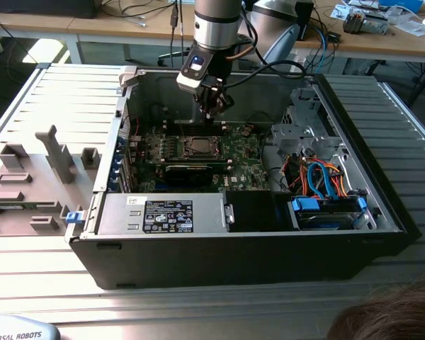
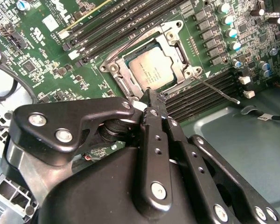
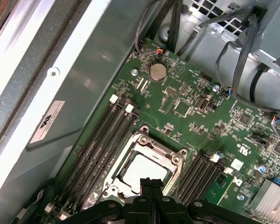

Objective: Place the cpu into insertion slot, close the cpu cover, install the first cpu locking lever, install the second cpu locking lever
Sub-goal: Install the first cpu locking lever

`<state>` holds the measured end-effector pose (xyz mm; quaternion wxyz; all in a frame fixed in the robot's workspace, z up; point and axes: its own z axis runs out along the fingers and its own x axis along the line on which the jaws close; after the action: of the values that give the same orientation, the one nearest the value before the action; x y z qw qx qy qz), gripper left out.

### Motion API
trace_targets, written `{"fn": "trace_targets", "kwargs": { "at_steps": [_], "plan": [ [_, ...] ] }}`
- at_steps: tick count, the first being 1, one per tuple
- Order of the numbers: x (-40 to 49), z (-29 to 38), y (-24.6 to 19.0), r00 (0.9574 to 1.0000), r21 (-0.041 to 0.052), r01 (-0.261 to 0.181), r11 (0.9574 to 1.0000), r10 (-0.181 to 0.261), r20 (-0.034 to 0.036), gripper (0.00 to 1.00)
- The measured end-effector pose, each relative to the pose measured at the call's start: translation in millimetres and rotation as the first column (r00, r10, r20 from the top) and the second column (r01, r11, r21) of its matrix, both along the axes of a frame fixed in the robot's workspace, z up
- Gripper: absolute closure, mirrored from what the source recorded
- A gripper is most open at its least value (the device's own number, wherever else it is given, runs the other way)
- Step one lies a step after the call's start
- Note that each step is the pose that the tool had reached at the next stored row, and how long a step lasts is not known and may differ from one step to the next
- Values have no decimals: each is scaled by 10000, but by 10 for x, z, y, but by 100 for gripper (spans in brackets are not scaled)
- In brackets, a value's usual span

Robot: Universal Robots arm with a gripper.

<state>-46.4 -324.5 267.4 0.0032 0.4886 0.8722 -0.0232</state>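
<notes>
Down at the socket, the claw (image 2: 150,93) was pinched shut with nothing in it, its tip just at the near rim of the insertion slot (image 2: 108,68). The cpu (image 2: 150,66) lay flat in that slot, silver top up, and the cpu cover (image 2: 178,52) looked folded down around it. By my read that chip is light, stiff and easily hurt, so it is best held by its edges only. Beside the slot a thin locking lever (image 2: 218,89) stuck out over the memory slots. It looked like springy wire, so the bent end seems the place to catch it. Whether any lever was latched was hard to make out, since the claw hid the slot's near edge. Beyond lay the green motherboard (image 2: 46,51), then the open case (image 1: 269,262) on the table (image 1: 71,85).
</notes>
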Motion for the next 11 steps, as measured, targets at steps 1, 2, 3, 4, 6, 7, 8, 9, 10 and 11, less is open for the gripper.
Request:
{"fn": "trace_targets", "kwargs": {
  "at_steps": [1, 2, 3, 4, 6, 7, 8, 9, 10, 11],
  "plan": [
    [0, 0, 0, 10000, 0, -14, 10000, 14, 0, 89],
    [0, 0, 0, 10000, 0, -26, 10000, 26, 0, 89],
    [0, 0, 0, 10000, 0, -42, 10000, 42, 0, 89],
    [0, 0, 0, 10000, 0, -53, 10000, 53, 0, 89],
    [0, 0, 0, 10000, 1, -79, 10000, 79, 0, 89],
    [0, 0, 0, 10000, 0, -90, 10000, 90, 0, 89],
    [0, 0, 0, 9999, -1, -102, 9999, 102, 0, 89],
    [0, 0, 0, 9999, 0, -125, 9999, 125, 0, 89],
    [0, 0, 0, 9999, 0, -147, 9999, 147, 0, 89],
    [0, 0, 0, 9999, 0, -167, 9999, 167, 0, 89]
  ]
}}
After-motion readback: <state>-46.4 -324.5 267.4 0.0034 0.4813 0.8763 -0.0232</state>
